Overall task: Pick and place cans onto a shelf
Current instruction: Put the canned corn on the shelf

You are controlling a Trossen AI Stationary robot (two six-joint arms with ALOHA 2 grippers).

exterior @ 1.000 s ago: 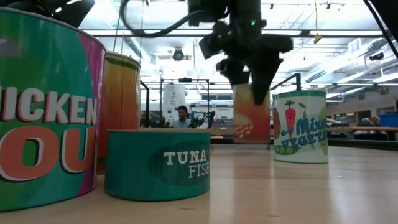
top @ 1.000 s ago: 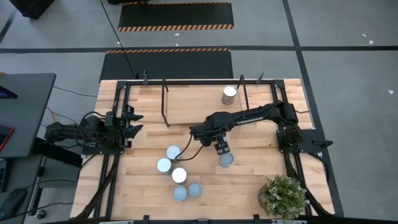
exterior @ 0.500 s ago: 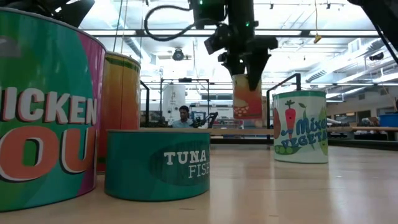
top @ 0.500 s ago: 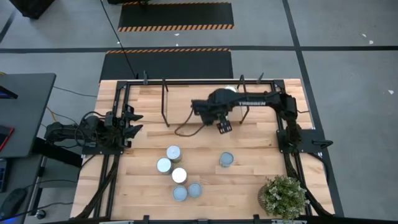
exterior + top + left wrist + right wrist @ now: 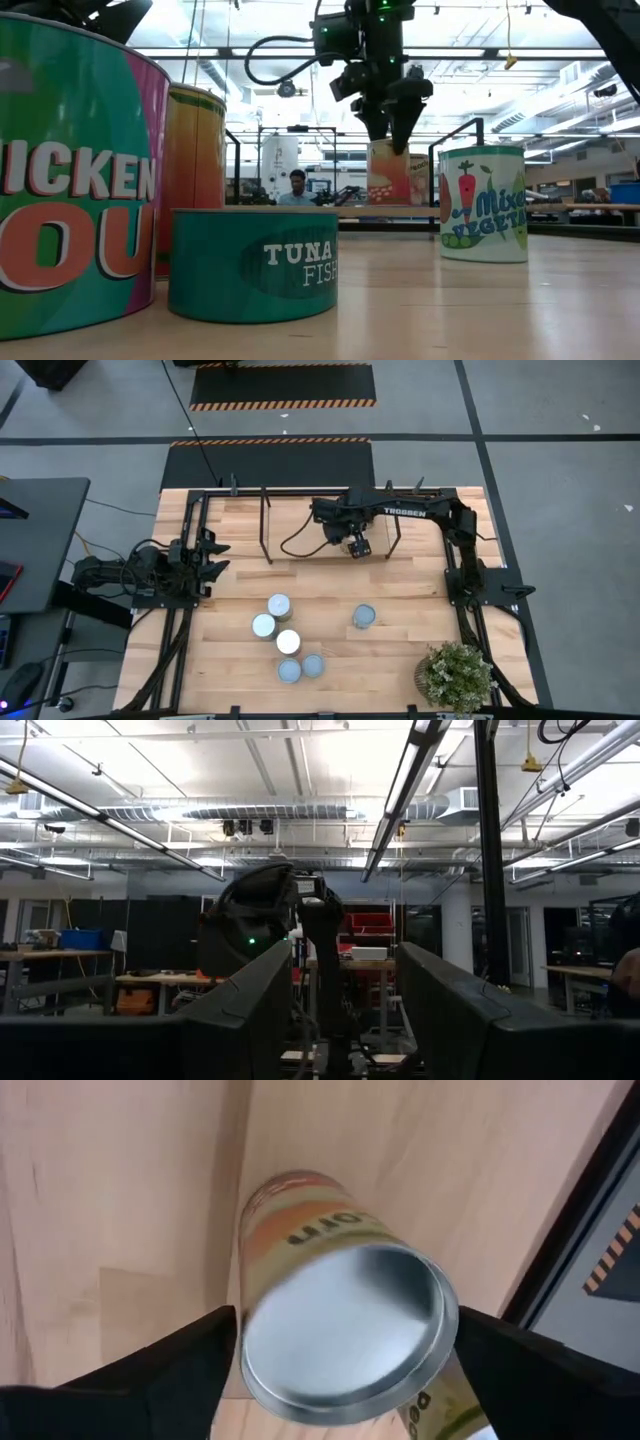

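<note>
My right gripper [image 5: 357,544] points down over the shelf [image 5: 300,528] at the table's far side and is open. An orange-labelled can [image 5: 340,1330] with a silver top stands upright on the shelf board right below it, also seen in the low view [image 5: 390,175]. The fingers [image 5: 170,1375] stand close on either side of the can's top. A sliver of a second can [image 5: 435,1410] shows behind it. Several more cans [image 5: 280,606] stand on the tabletop, one [image 5: 363,617] apart to the right. My left gripper [image 5: 222,556] waits open at the table's left.
The shelf's black rails and posts [image 5: 266,525] rise around the board. A potted plant [image 5: 457,675] sits at the near right corner. In the low view a big teal can [image 5: 70,180], a flat tuna can [image 5: 252,262] and a vegetable can [image 5: 483,203] stand close to the camera.
My right gripper has gone from above the table's middle toward the far edge and a little up, carrying the orange-labelled can. The can, which hung in the fingers before, now stands on the shelf board.
</note>
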